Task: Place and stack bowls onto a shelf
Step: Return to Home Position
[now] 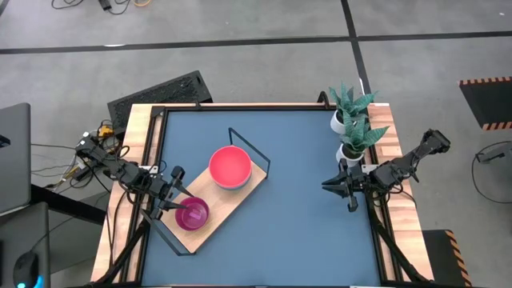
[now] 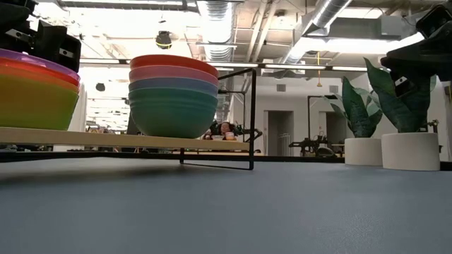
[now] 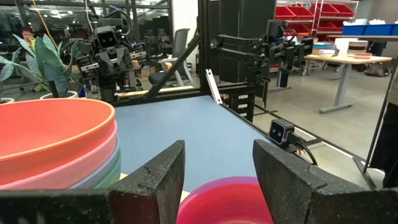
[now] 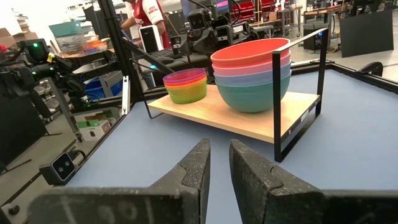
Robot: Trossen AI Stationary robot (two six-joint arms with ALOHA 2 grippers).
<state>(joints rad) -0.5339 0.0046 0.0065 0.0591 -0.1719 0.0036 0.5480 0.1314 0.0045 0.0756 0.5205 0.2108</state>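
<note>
All the bowls seem to be on the shelf point(image 1: 218, 221) already, in two stacks. The large bowls point(image 1: 230, 166) are near the centre of the high view, and the small bowls point(image 1: 193, 214) are to their lower left. The long axis of the shelf runs from lower left to upper right.

The left arm's fingers point(image 1: 178, 196) are open and grip nothing. They hover at the upper-left rim of the small bowls, and the purple top bowl lies just under and between them. I judge this arm should go up and towards the left edge, away from that stack.

The right arm's fingers point(image 1: 332, 185) wait at the right side of the bench point(image 1: 304, 232). They are almost closed and empty, well apart from the shelf.
</note>
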